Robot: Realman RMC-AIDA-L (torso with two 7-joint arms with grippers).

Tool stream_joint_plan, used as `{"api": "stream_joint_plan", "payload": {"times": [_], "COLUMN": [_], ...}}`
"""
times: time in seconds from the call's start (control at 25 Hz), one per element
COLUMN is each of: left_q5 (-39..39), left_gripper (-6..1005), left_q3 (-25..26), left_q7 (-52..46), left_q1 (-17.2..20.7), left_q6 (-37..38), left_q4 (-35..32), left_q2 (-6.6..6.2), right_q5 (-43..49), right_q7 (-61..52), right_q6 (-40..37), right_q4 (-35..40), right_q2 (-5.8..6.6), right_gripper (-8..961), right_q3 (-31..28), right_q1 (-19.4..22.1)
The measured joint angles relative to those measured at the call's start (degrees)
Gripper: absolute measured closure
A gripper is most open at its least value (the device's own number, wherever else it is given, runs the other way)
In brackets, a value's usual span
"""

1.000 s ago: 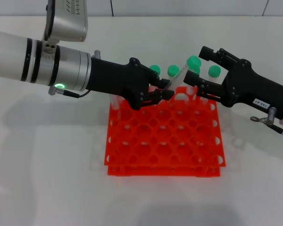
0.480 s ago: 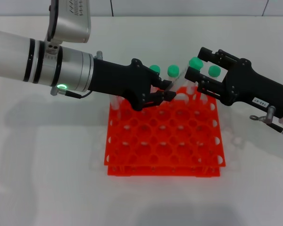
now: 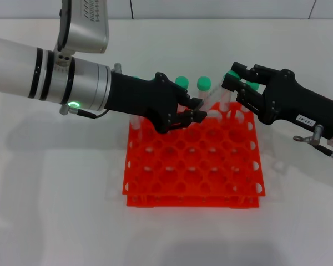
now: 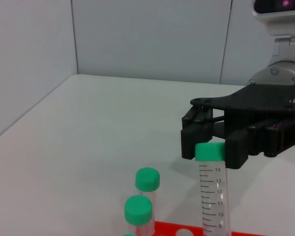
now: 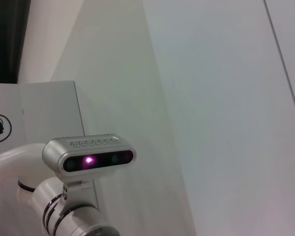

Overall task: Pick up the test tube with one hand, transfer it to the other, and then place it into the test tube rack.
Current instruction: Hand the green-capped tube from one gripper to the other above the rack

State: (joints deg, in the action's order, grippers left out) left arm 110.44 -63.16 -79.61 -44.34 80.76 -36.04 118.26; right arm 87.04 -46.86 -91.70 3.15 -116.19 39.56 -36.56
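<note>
The test tube [image 3: 213, 95], clear with a green cap, is held slanted above the back of the orange-red test tube rack [image 3: 194, 166]. My left gripper [image 3: 196, 109], on the white and silver arm, is shut on the tube's lower end. My right gripper [image 3: 231, 77], black with a white label, has its fingers closing on either side of the capped end. In the left wrist view the tube [image 4: 214, 196] stands up with the right gripper [image 4: 210, 147] around its cap. The right wrist view shows none of this.
Other green-capped tubes stand in the rack's back row [image 3: 181, 82], [image 3: 203, 83], [image 3: 253, 85]; two show in the left wrist view [image 4: 147, 178]. White table [image 3: 55, 210] surrounds the rack. A wall lies behind.
My right gripper has moved left onto the tube's capped end and its fingers have narrowed around it. My left gripper has kept hold of the tube and barely moved.
</note>
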Motion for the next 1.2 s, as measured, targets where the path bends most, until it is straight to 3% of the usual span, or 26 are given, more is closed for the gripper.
{"api": "stream_joint_plan", "payload": {"times": [0.04, 0.28, 0.84, 1.04, 1.2], "left_q5": [0.00, 0.21, 0.15, 0.63, 0.73], "left_gripper": [798, 794, 786, 562, 477], "left_q3": [-0.19, -0.47, -0.50, -0.55, -0.60], "left_q7": [0.00, -0.16, -5.89, -7.07, -8.21], "left_q1": [0.00, -0.06, 0.30, -0.01, -0.06], "left_q6": [0.00, -0.09, -1.55, -1.83, -1.08], "left_q4": [0.00, -0.24, -3.27, -3.36, -4.35], "left_q2": [0.02, 0.39, 0.73, 0.77, 0.79], "right_q5": [0.02, 0.18, 0.40, 0.40, 0.40], "right_q7": [0.00, -0.03, -0.25, -0.26, -0.49], "right_q6": [0.00, 0.04, -0.12, -0.16, -0.23], "right_q4": [0.00, 0.02, 0.01, 0.00, 0.02], "right_q2": [0.00, 0.00, -0.02, 0.00, 0.07], "right_gripper": [596, 682, 683, 683, 684], "right_q3": [0.00, -0.02, -0.01, 0.00, -0.01], "right_q1": [0.00, 0.03, 0.40, 0.49, 0.53]}}
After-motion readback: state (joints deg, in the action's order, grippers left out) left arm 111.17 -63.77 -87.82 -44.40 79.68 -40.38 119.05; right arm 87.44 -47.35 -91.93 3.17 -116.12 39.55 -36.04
